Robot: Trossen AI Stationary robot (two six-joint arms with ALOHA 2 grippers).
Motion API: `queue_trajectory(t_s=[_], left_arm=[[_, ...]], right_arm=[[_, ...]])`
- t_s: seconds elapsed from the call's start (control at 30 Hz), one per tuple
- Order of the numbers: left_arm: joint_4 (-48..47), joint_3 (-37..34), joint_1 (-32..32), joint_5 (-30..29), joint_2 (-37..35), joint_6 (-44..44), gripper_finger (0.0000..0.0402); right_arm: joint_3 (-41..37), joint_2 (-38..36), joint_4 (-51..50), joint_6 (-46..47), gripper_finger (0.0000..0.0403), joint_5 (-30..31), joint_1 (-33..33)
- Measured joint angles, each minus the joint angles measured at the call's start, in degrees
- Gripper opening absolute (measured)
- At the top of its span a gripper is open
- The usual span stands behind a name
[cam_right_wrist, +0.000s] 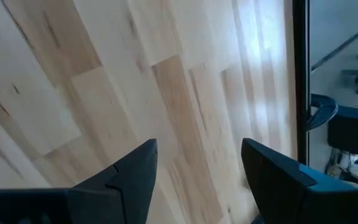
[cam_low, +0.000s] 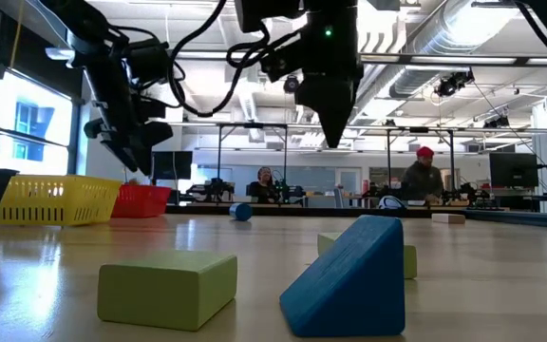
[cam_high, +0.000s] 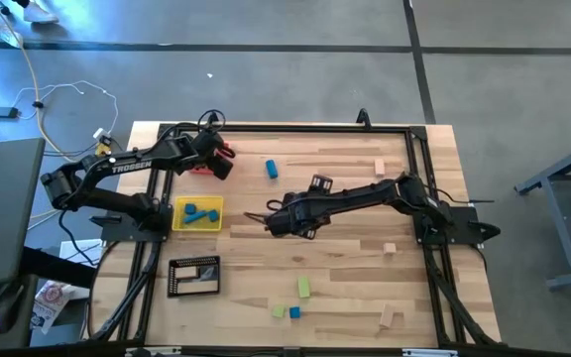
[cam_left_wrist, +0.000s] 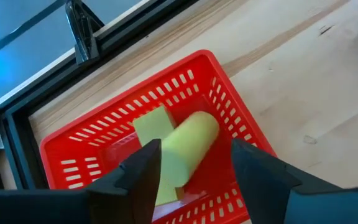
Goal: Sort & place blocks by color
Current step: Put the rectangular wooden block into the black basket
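My left gripper (cam_left_wrist: pixel 194 158) hangs open over the red tray (cam_left_wrist: pixel 92 134), at the table's far left (cam_high: pixel 202 165). A light green cylinder (cam_left_wrist: pixel 188 146) lies in that tray, propped on a flat green block (cam_left_wrist: pixel 151 124), with my fingers on either side of it. My right gripper (cam_right_wrist: pixel 197 155) stands open over bare wood at mid-table (cam_high: pixel 269 220). A blue cylinder (cam_high: pixel 272 169) lies at the far middle. Two green blocks (cam_high: pixel 304 287) and a blue wedge (cam_low: pixel 349 280) rest near the front edge.
The yellow tray (cam_high: pixel 197 213) holds blue blocks, and the black tray (cam_high: pixel 194 276) stands nearer the front left. Tan blocks (cam_high: pixel 379 166) (cam_high: pixel 390 248) (cam_high: pixel 387 315) lie on the right half. A black frame (cam_high: pixel 419 169) edges the table. People sit in the room beyond.
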Motion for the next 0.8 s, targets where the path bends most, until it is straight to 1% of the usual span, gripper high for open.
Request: queue_trajectory(t_s=[0.07,0.17,0.23,0.3,0.47,0.57,0.7,0.8], left_arm=[[0.0,0.0,0.0,0.4,0.0,0.0,0.0184],[-0.2,0.0,0.0,0.8,-0.3,0.0,0.0185],[-0.3,0.0,-0.1,1.5,-1.0,1.5,0.0182],[-0.4,0.0,-0.2,3.6,-1.8,3.3,0.0178],[-0.7,0.0,-0.2,9.9,-4.9,4.5,0.0172],[-0.7,0.0,-0.2,12.3,-7.2,4.5,0.0169],[-0.7,0.0,-0.2,15.2,-10.3,4.5,0.0168],[-0.7,0.0,-0.2,17.6,-12.3,4.5,0.0168]], right_arm=[[0.0,-0.1,-0.1,-0.4,0.022,0.3,0.1],[-1.0,-0.4,-0.2,0.3,0.022,2.5,-0.1],[-1.9,-0.6,-0.1,0.7,0.022,3.1,-0.8],[-2.6,-0.8,-0.2,0.7,0.022,3.1,-1.9],[-4.5,-0.9,-0.1,-0.6,0.022,3.3,-5.4],[-6.3,-0.9,-0.1,-1.1,0.022,3.1,-7.9],[-9.7,-0.9,-0.2,-1.1,0.022,0.9,-11.7],[-12.8,-0.9,-0.2,-1.2,0.022,1.1,-14.4]])
